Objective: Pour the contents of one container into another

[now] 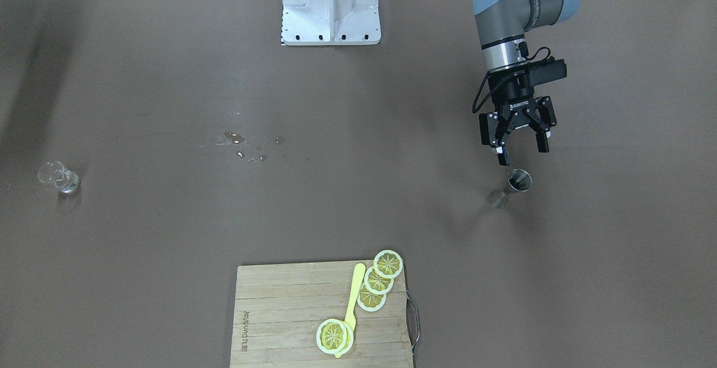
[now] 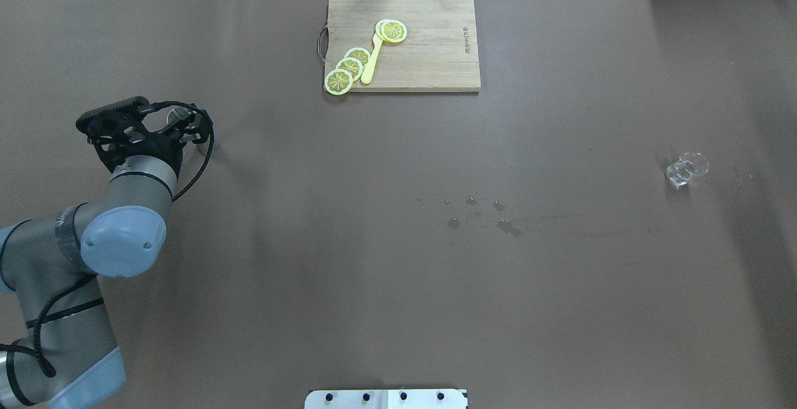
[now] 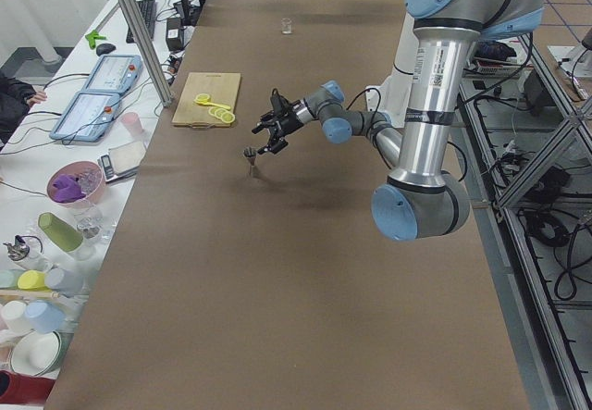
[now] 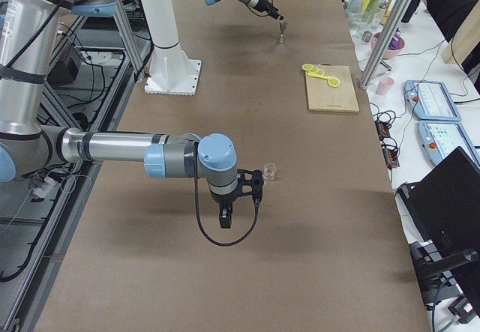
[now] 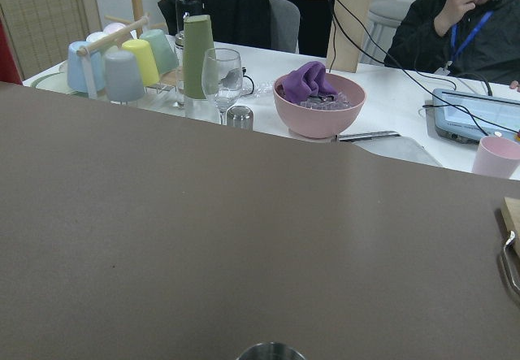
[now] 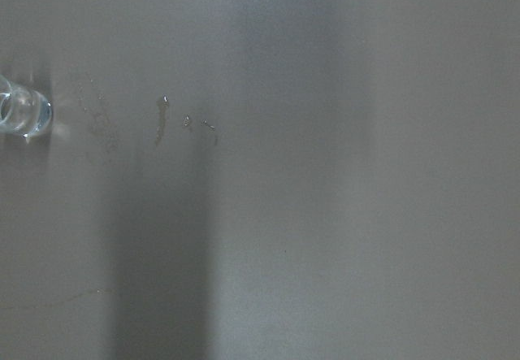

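The steel jigger (image 1: pixel 514 185) stands upright on the brown table on my left side; it also shows in the side views as the jigger (image 3: pixel 250 157) and the jigger (image 4: pixel 281 32). My left gripper (image 1: pixel 523 152) hangs just above and behind it, open, with nothing between its fingers. Only the jigger's rim (image 5: pixel 270 352) shows at the bottom edge of the left wrist view. The clear glass (image 1: pixel 59 178) sits far off on the opposite side, seen again as the glass (image 2: pixel 685 169) and the glass (image 6: pixel 20 112). My right gripper (image 4: pixel 253 182) is beside the glass (image 4: pixel 268 171); it is open.
A wooden cutting board (image 2: pixel 436 60) holds lemon slices (image 2: pixel 348 66) and a yellow knife (image 2: pixel 371 60) at the far middle edge. Water drops (image 2: pixel 479 213) spot the table centre. The robot's white base plate (image 1: pixel 330 7) sits at the table's edge, opposite the board. A side bench past the table carries cups and a pink bowl (image 5: pixel 318 104).
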